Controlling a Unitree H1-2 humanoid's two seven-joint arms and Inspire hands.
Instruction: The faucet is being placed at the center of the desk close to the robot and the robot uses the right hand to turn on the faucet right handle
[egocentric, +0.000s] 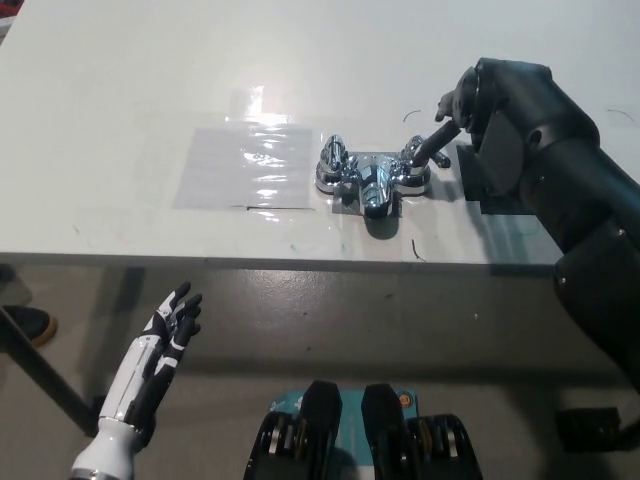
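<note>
A shiny chrome two-handled faucet (372, 182) sits on the white worktop (120, 80), close to the worktop's near edge and roughly midway along it. Its short spout (378, 198) points toward the robot. The faucet's left handle (333, 160) stands free at its left end, with nothing touching it.

The black right hand (470, 110) hangs just to the right of the faucet and slightly beyond it, the thick black forearm running away from the faucet toward the lower right. Dark fingers (432, 146) reach down and leftward from the hand onto the faucet's right handle (414, 166) and touch its top. The contact is plain, but the hand is open, not closed around the handle.

A clear, glossy rectangular plastic sheet (245, 165) lies flat on the worktop just left of the faucet, its right edge almost meeting the faucet's left handle, with bright glare across it.

The white left hand (165, 335) rests well apart from the faucet, to its left and nearer the robot, below the worktop's near edge over the grey floor. It is empty, with its fingers spread and pointing up toward the worktop.
</note>
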